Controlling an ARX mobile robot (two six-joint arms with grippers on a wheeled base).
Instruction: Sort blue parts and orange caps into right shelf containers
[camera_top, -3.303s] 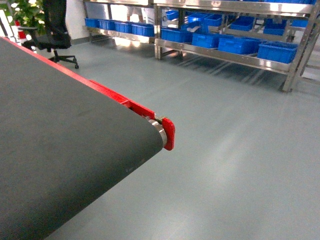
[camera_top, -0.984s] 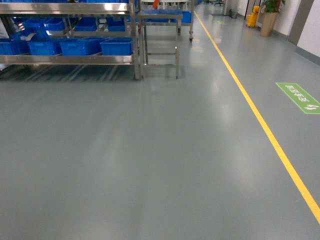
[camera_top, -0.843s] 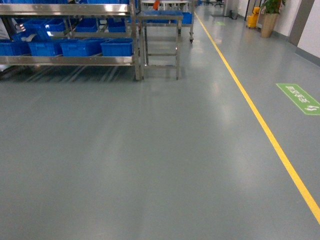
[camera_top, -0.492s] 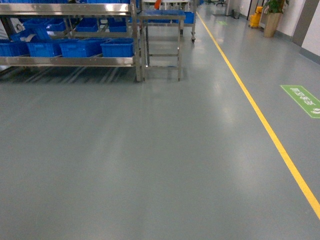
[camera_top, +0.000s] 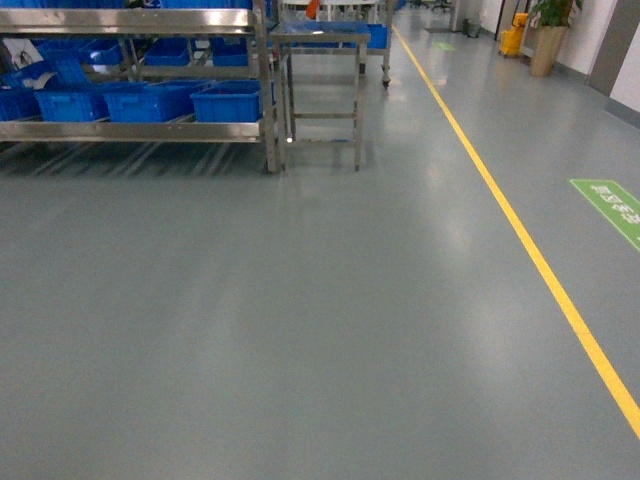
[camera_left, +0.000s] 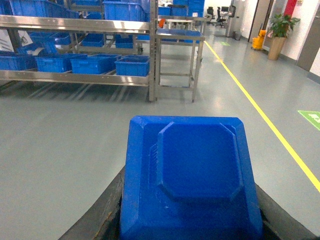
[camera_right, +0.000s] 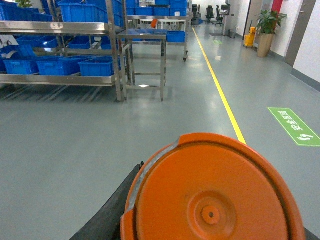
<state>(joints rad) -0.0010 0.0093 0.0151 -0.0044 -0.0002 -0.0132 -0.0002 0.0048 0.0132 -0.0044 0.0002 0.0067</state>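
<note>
Filling the lower half of the left wrist view, a blue part (camera_left: 192, 180) sits between dark finger edges at about 7 and 5 o'clock, so the left jaws seem to hold it by its two sides. It is a moulded plastic piece with a raised eight-sided panel on its face. I judge it light and stiff, with a smooth skin that can slip, so the straight side walls are the better place to press, not the sloped corners.

At 6 o'clock in the right wrist view an orange cap (camera_right: 212, 192) is carried in the same way, with a pale rim at 9 o'clock and a small hub in the middle. It looks rigid and light; being round, it can turn between the fingers, so the hold belongs across the rim. Neither gripper itself is clearly seen, so the hold is my judgement.

The blue crates (camera_top: 150, 100) stand on the steel shelf (camera_top: 130, 130) at 10 to 11 o'clock in the head view, well apart from the robot. Their insides are too far away to tell.
</note>
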